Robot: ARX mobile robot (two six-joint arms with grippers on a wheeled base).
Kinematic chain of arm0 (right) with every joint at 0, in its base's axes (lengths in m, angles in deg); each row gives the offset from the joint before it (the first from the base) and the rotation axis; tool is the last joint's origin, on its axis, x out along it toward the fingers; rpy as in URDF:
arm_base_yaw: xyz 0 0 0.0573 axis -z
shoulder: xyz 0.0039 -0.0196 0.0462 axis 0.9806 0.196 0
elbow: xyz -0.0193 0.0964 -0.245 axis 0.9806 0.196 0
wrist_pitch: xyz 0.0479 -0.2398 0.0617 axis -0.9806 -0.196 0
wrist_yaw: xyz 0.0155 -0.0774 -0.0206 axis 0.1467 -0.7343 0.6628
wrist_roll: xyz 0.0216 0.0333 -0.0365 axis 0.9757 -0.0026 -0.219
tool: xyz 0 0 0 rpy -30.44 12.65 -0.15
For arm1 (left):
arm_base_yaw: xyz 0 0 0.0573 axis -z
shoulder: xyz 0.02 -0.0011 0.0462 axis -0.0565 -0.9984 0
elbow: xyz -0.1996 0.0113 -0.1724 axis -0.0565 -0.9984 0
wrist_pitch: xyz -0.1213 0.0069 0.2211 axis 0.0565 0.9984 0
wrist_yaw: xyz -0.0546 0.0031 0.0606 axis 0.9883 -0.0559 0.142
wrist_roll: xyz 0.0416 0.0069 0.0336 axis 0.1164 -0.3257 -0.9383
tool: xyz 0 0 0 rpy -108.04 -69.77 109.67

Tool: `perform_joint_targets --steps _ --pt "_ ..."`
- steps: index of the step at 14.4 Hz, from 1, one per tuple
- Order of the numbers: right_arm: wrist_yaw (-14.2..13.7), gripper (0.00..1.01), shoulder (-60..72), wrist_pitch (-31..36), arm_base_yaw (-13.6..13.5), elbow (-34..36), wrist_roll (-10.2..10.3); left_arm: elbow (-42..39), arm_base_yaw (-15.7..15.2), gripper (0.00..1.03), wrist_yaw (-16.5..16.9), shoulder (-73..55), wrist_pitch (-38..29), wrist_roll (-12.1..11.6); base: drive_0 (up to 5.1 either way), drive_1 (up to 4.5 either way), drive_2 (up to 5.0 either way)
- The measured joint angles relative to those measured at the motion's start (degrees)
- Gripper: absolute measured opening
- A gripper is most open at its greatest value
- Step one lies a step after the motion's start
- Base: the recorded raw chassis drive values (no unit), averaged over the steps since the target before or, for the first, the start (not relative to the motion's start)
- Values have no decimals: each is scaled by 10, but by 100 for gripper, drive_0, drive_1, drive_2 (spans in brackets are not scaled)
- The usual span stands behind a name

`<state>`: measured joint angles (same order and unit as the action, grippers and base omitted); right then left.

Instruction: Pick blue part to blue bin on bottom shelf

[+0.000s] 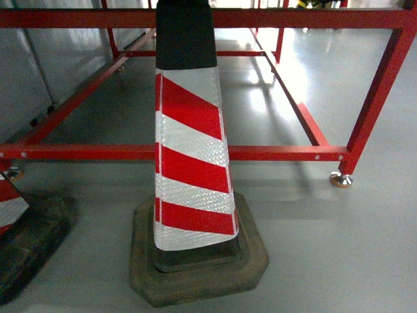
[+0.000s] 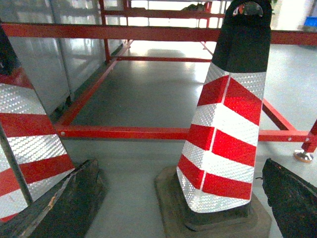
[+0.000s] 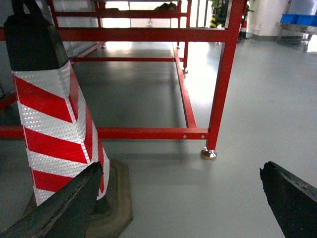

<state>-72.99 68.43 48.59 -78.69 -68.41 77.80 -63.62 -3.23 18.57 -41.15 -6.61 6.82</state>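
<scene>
Blue bin (image 3: 297, 19) (distant), cone (image 1: 190, 156), left gripper (image 2: 179, 168) and right gripper (image 3: 181, 171) spread

A red-and-white striped traffic cone (image 1: 189, 156) with a black top stands upright at centre of the head view, on a dark, worn octagonal base (image 1: 195, 274). A second cone (image 1: 10, 202) of the same pattern is partly visible at 9 o'clock, cut off by the frame edge, on its own dark base. Behind both runs a red steel frame (image 1: 280, 153), with horizontal rails low and high and an upright post at 3 o'clock ending in a metal levelling foot (image 1: 341, 179). The floor (image 1: 339, 248) is smooth, glossy grey. Grey panels (image 1: 32, 78) line the wall at 10 o'clock.
</scene>
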Motion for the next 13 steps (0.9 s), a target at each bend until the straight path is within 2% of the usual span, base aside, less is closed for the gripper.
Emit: perform_joint_targets --steps 13 --pt "0 98 0 0 0 0 0 0 0 98 0 0 0 0 0 0 0"
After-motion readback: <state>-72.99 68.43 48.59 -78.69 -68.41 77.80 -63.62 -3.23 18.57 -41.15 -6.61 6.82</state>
